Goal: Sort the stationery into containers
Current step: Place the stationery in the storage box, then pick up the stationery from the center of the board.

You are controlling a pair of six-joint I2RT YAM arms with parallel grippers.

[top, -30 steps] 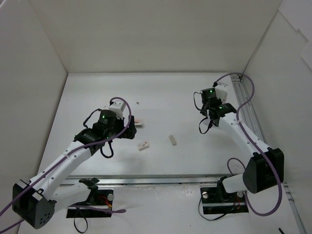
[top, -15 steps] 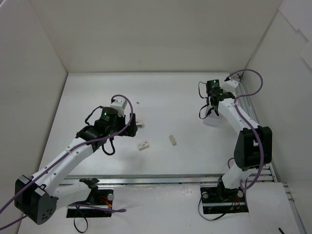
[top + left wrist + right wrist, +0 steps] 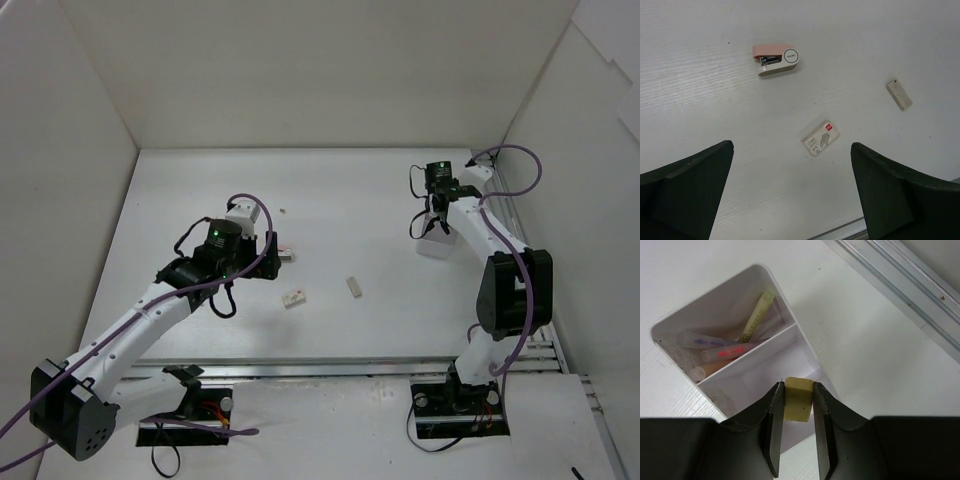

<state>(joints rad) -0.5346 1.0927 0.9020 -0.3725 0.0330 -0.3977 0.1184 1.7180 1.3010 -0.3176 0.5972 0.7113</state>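
While above bin [image 3: 710, 305], fingers [image 3: 774, 430] around eraser [image 3: 799, 399]

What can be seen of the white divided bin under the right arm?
The white bin looks like thin, smooth plastic. It is rectangular and open-topped, with rounded corners and an inner divider forming compartments. It stands upright on the table near the metal rail. One compartment holds several pens lying slanted against its walls. The other shows nothing inside. The right gripper holds a beige eraser over it, and whether the eraser touches the bin cannot be told.
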